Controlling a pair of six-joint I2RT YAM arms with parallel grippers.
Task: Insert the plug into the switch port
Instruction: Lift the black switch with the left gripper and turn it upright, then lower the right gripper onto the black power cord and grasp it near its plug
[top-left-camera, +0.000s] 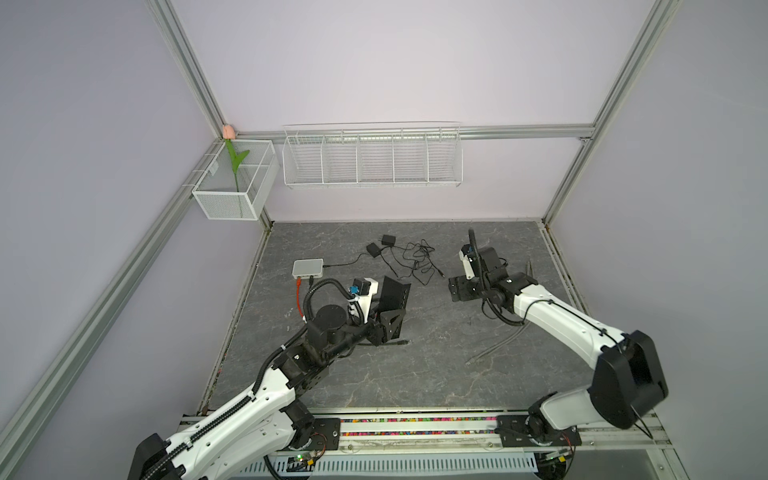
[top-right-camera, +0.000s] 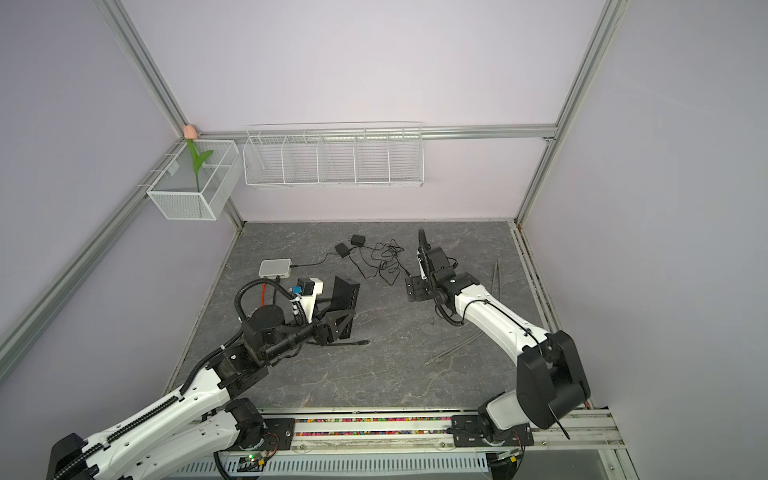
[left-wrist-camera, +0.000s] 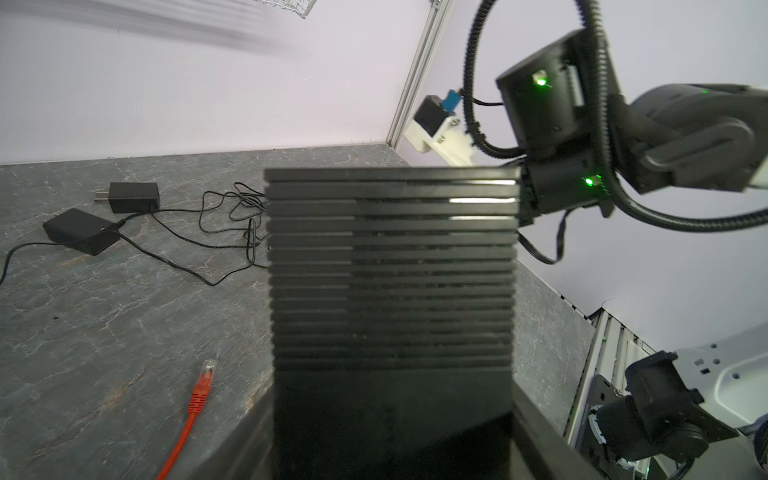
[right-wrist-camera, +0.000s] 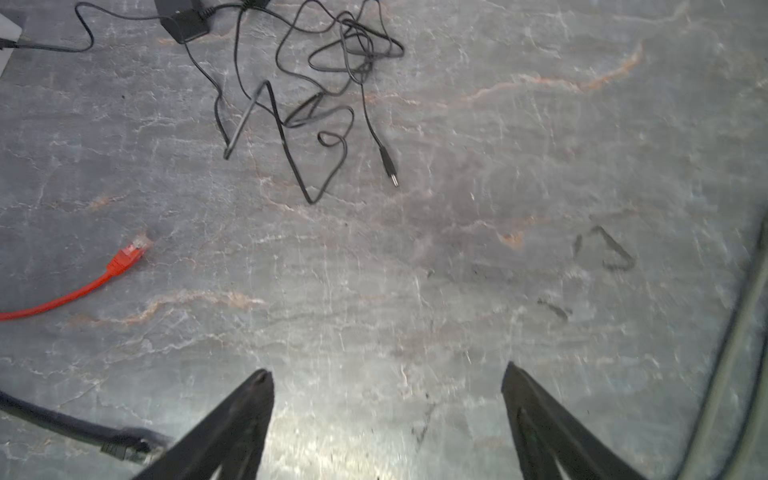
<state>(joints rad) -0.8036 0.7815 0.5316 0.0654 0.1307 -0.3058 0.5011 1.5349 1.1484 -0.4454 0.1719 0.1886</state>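
Observation:
My left gripper (left-wrist-camera: 390, 436) is shut on the black ribbed switch (left-wrist-camera: 390, 270), one finger on each side. In both top views the switch (top-left-camera: 395, 291) (top-right-camera: 348, 293) stands tilted above the table at centre left. No port face shows in the left wrist view. A black barrel plug (right-wrist-camera: 389, 166) on a thin tangled cord lies loose on the table (top-left-camera: 441, 274). My right gripper (right-wrist-camera: 385, 372) hangs open over bare table a short way from that plug, nothing between its fingers; both top views show the right gripper (top-left-camera: 457, 289) (top-right-camera: 415, 289) right of centre.
A red network cable with a clear plug (right-wrist-camera: 133, 251) (left-wrist-camera: 206, 370) lies left of the switch. Further left sits a white box (top-left-camera: 307, 268). Two black power adapters (top-left-camera: 388, 240) lie at the back. A black cable end (top-left-camera: 402, 342) and a grey cable (top-left-camera: 498, 345) lie nearer the front.

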